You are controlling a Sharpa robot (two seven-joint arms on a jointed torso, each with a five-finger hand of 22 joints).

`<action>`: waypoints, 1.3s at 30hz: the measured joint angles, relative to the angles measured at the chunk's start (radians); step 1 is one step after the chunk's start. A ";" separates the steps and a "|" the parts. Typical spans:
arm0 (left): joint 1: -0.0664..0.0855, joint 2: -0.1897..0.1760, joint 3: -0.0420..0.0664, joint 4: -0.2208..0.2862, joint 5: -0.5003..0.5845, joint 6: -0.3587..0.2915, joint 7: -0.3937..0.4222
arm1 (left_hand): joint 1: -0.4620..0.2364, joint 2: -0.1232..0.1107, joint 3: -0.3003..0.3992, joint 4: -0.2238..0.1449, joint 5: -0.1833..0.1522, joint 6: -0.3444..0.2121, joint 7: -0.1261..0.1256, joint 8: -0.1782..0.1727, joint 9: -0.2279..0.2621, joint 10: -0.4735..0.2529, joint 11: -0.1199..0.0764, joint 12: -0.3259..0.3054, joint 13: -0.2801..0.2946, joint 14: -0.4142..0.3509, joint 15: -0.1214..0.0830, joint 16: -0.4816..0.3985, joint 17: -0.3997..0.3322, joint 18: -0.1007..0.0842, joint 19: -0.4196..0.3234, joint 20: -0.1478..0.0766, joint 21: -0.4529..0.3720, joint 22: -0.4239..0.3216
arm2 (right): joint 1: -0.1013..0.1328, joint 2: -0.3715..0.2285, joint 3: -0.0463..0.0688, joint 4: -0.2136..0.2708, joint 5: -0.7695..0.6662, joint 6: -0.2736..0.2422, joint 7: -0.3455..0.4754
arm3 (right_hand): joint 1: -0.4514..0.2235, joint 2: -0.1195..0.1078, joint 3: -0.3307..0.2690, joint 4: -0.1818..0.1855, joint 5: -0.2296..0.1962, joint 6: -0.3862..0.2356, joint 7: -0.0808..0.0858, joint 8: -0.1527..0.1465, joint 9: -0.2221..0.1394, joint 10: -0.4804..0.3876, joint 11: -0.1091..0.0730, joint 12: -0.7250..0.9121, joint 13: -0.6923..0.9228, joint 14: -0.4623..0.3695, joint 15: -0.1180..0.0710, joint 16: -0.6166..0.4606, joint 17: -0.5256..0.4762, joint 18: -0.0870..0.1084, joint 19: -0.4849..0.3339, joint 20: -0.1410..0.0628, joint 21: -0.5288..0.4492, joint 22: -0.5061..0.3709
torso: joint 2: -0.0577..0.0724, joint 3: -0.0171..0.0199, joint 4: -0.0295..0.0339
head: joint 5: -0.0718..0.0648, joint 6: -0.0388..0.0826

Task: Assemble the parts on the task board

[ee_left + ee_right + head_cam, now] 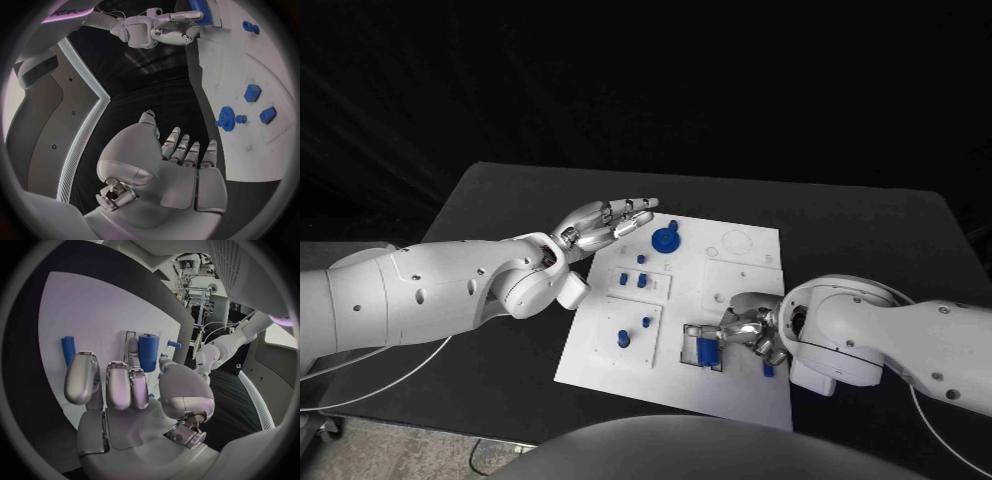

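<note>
- The task board [733, 375] is a white rectangular plate lying flat in the middle of the black surface [488, 200], with shallow recessed panels and small holes.
- A blue gear [665, 240] sits near the board's far edge; small blue blocks [633, 279] lie in a panel below it, and blue pegs [623, 339] stand in the panel nearer the robot.
- A blue cylinder [710, 353] lies on its side partly over a rectangular outline on the board's near right part, with a smaller blue peg [767, 370] just beside it.
- The right robot hand [750, 330] hangs over that outline, fingers curled close to the cylinder; whether it grips the cylinder cannot be told.
- The left robot hand [606, 224] hovers at the board's far left corner, fingers spread and holding nothing.
- No legible writing shows on the board.
</note>
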 measured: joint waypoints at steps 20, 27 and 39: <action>0.000 0.004 0.000 -0.005 0.003 0.008 -0.010 | 0.000 0.000 0.000 0.000 0.004 0.009 0.009 0.004 0.002 0.000 0.000 0.000 0.000 0.000 0.000 0.000 0.000 0.000 0.000 0.000 0.000 0.000 | 0.004 -0.012 0.000 0.019 0.006 -0.014 0.003 | 0.026 0.045 -0.107 0.000 -0.004 -0.027 -0.020 0.141 0.205 -0.001 -0.019 0.000 0.000 0.001 -0.021 0.000 -0.004 0.000 0.005 -0.017 -0.005 0.000 | 0.000 0.0002 -0.0001 | 0.002 0.000; 0.000 0.005 0.000 -0.006 0.004 0.012 -0.014 | 0.004 0.004 0.003 0.003 0.004 0.018 0.010 0.004 0.003 0.004 0.004 0.000 0.001 -0.004 0.004 0.000 0.000 0.000 0.000 0.000 0.000 0.000 | 0.007 -0.029 0.001 0.030 0.008 -0.023 0.005 | 0.037 0.056 -0.122 -0.002 -0.004 -0.038 -0.023 0.164 0.246 -0.001 -0.019 0.000 0.000 0.001 -0.021 0.000 -0.004 0.000 0.007 -0.021 -0.005 0.000 | 0.000 0.0001 -0.0001 | 0.003 0.000; -0.001 0.006 0.000 -0.007 0.004 0.018 -0.020 | 0.004 0.004 0.003 0.003 0.004 0.040 0.017 0.014 0.005 0.000 0.008 0.004 0.001 0.000 0.007 0.000 0.001 0.000 0.000 0.000 0.000 0.000 | 0.010 -0.067 0.001 0.077 -0.007 -0.016 0.013 | 0.205 0.003 -0.175 -0.078 -0.001 -0.085 -0.037 0.280 0.410 0.000 -0.032 0.000 0.000 -0.003 -0.032 0.017 0.018 0.000 0.007 -0.028 0.027 0.000 | 0.000 0.0002 0.0000 | 0.003 0.000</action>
